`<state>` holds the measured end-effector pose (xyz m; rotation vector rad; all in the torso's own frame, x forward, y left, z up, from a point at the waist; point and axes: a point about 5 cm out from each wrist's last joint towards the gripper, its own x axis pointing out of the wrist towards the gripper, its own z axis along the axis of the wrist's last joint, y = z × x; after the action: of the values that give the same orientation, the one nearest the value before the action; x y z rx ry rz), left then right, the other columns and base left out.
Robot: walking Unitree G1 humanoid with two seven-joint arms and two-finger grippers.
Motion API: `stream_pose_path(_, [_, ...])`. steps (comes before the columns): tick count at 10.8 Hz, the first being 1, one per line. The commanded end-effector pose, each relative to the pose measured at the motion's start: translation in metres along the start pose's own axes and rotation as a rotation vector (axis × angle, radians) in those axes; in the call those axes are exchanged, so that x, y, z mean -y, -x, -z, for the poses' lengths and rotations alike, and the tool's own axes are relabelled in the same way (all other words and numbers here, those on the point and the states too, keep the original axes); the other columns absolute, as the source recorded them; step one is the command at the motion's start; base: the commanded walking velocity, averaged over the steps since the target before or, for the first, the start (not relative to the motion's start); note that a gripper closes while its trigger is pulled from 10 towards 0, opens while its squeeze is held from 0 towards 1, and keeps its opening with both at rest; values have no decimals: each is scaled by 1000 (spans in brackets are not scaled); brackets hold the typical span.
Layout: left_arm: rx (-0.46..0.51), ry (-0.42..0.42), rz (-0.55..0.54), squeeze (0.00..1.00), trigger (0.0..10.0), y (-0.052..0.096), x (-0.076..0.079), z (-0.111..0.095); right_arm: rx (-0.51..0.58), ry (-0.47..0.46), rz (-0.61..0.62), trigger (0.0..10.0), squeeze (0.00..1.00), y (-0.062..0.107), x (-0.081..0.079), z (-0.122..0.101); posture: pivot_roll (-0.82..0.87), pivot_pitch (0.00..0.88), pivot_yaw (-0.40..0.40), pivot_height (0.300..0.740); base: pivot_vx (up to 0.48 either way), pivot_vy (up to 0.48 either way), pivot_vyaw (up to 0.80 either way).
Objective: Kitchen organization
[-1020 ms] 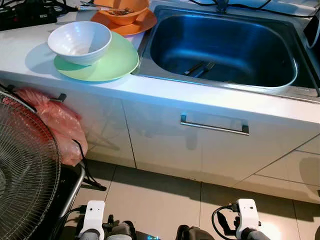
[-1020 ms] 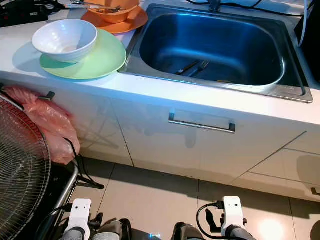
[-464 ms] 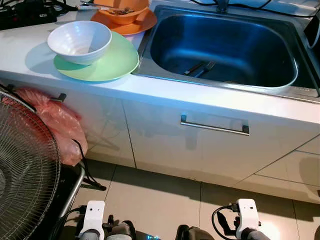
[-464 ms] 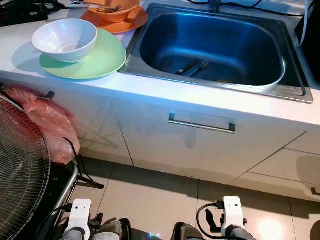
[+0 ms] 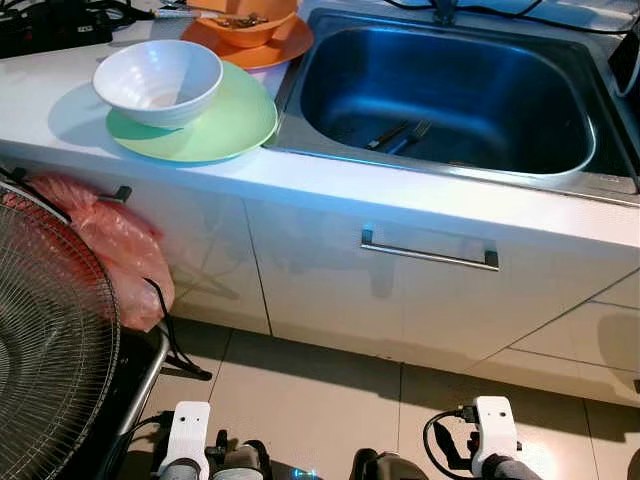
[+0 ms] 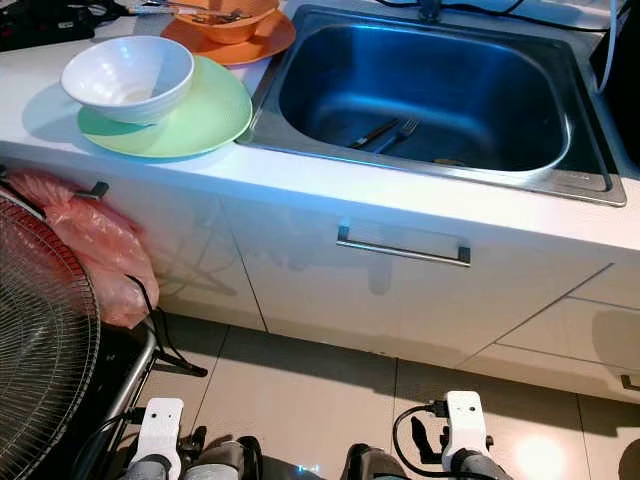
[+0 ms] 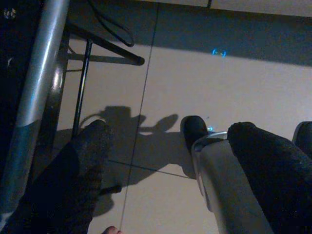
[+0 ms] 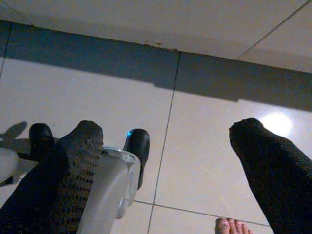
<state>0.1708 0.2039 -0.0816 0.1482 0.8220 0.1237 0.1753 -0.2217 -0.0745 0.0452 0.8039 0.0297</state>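
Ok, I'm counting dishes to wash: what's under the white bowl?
The white bowl sits on a green plate. The bowl covers the plate's middle, so anything lying there cannot be seen.

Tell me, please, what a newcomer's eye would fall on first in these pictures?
Probably the deep steel sink set in the white counter, with a fork lying at its bottom. Next, on the counter to its left, the white bowl on a green plate, with an orange bowl on an orange plate behind.
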Motion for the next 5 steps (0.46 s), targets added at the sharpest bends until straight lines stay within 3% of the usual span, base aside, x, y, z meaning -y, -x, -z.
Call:
stream_pose_path(1, [-41, 15, -11, 0, 10000, 3, -1, 11, -29, -4, -2, 10000, 0, 2, 2, 7, 56, 198, -36, 740, 0, 0, 0])
stream_pose_path(5, [-43, 15, -10, 0, 10000, 3, 0, 11, -32, 0, -4, 10000, 0, 3, 2, 7, 54, 187, -34, 740, 0, 0, 0])
